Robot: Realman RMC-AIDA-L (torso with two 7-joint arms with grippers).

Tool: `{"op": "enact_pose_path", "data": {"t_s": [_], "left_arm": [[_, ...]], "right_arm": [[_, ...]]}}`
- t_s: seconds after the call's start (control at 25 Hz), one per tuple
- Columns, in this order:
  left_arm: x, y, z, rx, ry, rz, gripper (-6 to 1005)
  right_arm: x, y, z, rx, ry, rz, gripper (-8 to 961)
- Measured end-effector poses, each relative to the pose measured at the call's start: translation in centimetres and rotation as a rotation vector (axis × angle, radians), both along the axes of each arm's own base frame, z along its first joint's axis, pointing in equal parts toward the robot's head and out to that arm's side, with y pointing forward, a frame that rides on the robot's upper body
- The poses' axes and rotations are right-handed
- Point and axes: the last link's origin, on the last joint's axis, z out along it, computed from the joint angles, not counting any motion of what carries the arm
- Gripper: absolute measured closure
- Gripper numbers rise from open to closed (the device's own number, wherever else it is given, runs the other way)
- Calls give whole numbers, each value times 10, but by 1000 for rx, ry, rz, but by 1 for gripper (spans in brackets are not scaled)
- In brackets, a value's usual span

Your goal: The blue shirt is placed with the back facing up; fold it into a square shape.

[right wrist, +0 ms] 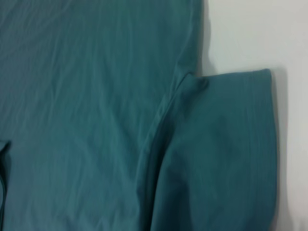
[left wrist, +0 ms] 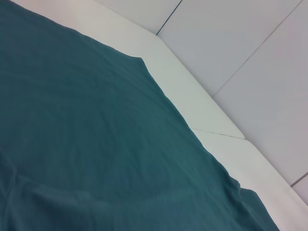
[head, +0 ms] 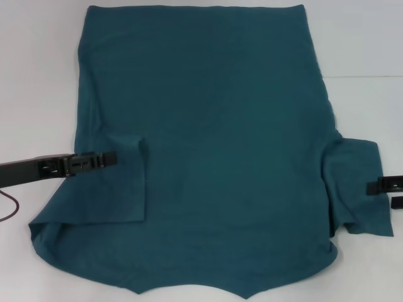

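The blue shirt lies flat on the white surface, plain side up, collar toward the robot. Its left sleeve is already folded inward beneath the left gripper. The right sleeve still sticks outward, just inboard of the right gripper, whose jaws stand open; I cannot tell the left's.

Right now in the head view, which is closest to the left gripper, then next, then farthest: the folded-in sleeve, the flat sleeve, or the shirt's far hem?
From the left gripper:
1. Folded-in sleeve, right beside it, robot's left.
2. Far hem of the blue shirt, far edge.
3. Flat sleeve, robot's right, by the right gripper.
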Motion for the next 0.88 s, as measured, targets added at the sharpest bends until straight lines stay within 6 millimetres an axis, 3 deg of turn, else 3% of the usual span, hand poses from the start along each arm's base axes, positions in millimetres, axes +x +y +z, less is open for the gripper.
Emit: {"op": "enact_pose_path", "data": {"t_s": [0.88], "left_arm": [[-3, -3, -1, -3, -5, 14, 203]], "right_arm": [[-12, 6, -21, 25, 39, 56, 147]]}}
